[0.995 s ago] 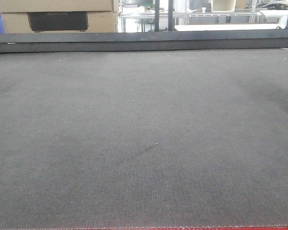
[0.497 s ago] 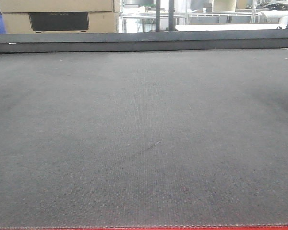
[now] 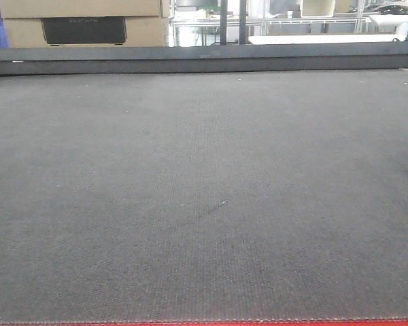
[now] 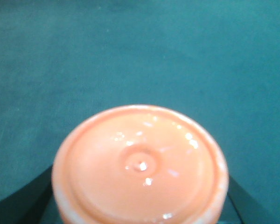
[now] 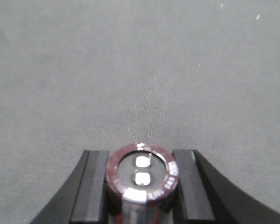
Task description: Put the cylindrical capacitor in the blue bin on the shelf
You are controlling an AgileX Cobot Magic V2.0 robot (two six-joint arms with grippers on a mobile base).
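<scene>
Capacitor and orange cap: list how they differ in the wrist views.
The capacitor is dark maroon with two pale spots on its end; the orange cap is glossy peach with one central dimple. The capacitor sits narrow in the right gripper; the cap overfills the left gripper. Both are round, end-on.

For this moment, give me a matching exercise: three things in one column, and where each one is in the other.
Things:
1 capacitor
2 orange lid
3 cardboard box

Places:
A beyond the far edge of the table
B in the right gripper
C in the left gripper

Pairs: 1-B, 2-C, 3-A
</scene>
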